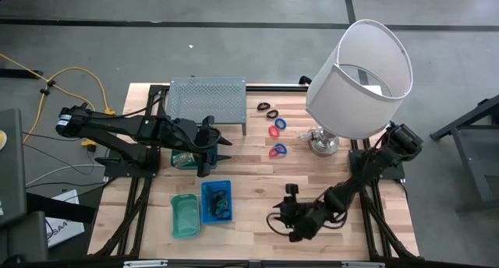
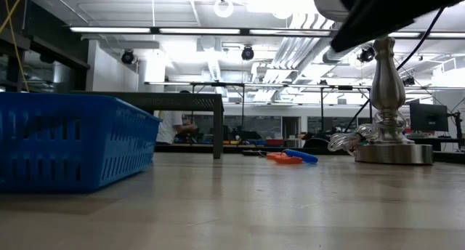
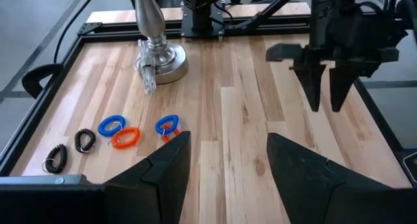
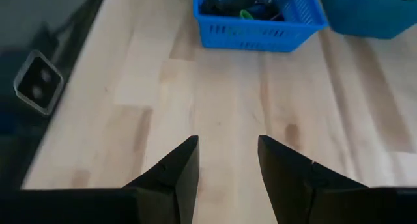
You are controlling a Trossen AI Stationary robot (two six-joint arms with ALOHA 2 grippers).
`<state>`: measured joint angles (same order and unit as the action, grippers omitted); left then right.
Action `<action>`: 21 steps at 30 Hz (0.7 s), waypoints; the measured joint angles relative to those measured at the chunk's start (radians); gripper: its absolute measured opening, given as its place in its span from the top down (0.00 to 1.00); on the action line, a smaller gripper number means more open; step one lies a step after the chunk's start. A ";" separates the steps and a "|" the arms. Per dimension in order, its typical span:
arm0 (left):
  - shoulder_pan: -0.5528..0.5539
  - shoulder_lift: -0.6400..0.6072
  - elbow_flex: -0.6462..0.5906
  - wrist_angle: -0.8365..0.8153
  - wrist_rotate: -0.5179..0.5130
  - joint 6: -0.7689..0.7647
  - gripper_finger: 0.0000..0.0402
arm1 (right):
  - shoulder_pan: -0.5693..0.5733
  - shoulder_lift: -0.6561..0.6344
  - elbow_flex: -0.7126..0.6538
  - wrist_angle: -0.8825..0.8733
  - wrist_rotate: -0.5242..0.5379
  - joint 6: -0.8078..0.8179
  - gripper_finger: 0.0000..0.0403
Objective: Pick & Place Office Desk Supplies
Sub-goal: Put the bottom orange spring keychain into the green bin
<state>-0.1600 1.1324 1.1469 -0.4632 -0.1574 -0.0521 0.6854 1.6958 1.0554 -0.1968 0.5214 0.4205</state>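
The left gripper [image 1: 221, 149] hangs with fingers spread and empty beside the grey rack [image 1: 207, 97], the right gripper [image 1: 277, 219] likewise parted and empty near the blue tray [image 1: 216, 200], while red and blue rings [image 1: 277, 139] and black loops [image 1: 267, 109] lie between rack and lamp [image 1: 355, 81].

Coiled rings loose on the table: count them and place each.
6: two black nearest the rack, blue and orange-red beside them, another blue-red pair nearer centre. Basket contents may hide more.
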 joint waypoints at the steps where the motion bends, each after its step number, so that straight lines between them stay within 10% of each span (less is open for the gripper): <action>1: 0.000 0.000 0.000 0.000 0.000 0.000 0.52 | 0.010 0.000 0.006 -0.029 0.021 -0.003 0.64; 21: 0.000 0.000 0.000 0.001 0.000 0.000 0.52 | 0.038 0.268 0.368 -0.583 0.320 0.030 0.64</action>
<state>-0.1600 1.1324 1.1469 -0.4618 -0.1574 -0.0519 0.7234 1.9639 1.4230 -0.7797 0.8414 0.4500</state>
